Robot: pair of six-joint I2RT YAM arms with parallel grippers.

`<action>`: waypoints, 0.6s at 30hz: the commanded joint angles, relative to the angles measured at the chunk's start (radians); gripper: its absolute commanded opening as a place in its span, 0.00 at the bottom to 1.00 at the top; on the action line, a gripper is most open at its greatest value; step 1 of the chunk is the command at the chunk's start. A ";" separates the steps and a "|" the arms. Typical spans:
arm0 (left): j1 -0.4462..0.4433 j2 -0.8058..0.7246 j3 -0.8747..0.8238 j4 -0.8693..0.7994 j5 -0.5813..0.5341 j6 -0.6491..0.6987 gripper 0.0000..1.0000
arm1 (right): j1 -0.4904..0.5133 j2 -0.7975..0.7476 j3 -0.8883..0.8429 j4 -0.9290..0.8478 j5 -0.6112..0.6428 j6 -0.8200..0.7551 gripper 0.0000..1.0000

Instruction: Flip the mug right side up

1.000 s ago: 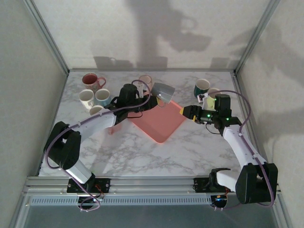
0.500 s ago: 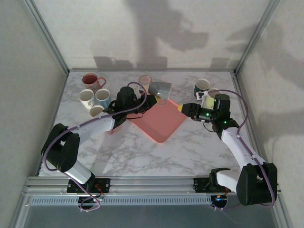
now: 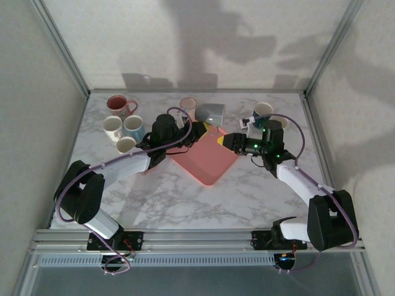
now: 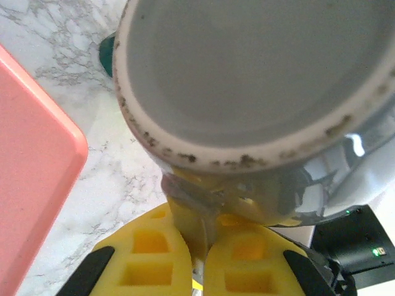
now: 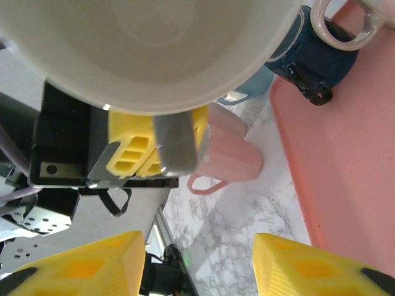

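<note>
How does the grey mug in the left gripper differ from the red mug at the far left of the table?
The grey mug is gripped by the shut left gripper; the red mug stands free on the table. The grey mug is tilted, mouth sideways; the red mug is upright, mouth up. Both are near the table's far edge.

My white and black arms
I see purple cables (image 3: 301, 137) on my left arm (image 3: 123, 161) and right arm (image 3: 300, 180), a green light (image 3: 257, 147), yellow pincer fingers (image 4: 150, 259).
</note>
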 commanded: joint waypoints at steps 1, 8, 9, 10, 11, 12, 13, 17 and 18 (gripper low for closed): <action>-0.012 -0.015 0.005 0.143 0.015 -0.029 0.00 | 0.014 0.011 0.033 0.080 0.025 0.031 0.51; -0.021 0.002 0.010 0.161 0.014 -0.043 0.00 | 0.022 0.023 0.036 0.127 0.035 0.055 0.53; -0.021 0.002 0.009 0.162 0.014 -0.045 0.00 | 0.021 0.026 0.037 0.136 0.036 0.063 0.53; -0.021 0.005 0.011 0.165 0.015 -0.048 0.00 | 0.022 0.030 0.039 0.148 0.036 0.070 0.53; -0.022 0.006 0.011 0.166 0.016 -0.050 0.00 | 0.022 0.034 0.041 0.162 0.036 0.080 0.52; -0.023 0.008 0.010 0.169 0.017 -0.054 0.00 | 0.023 0.039 0.042 0.174 0.039 0.086 0.52; -0.023 0.010 0.010 0.173 0.019 -0.057 0.00 | 0.024 0.045 0.043 0.186 0.042 0.093 0.52; -0.024 0.013 0.005 0.194 0.023 -0.076 0.00 | 0.028 0.065 0.051 0.229 0.051 0.124 0.48; -0.026 0.014 0.004 0.199 0.024 -0.082 0.00 | 0.030 0.070 0.052 0.239 0.054 0.131 0.47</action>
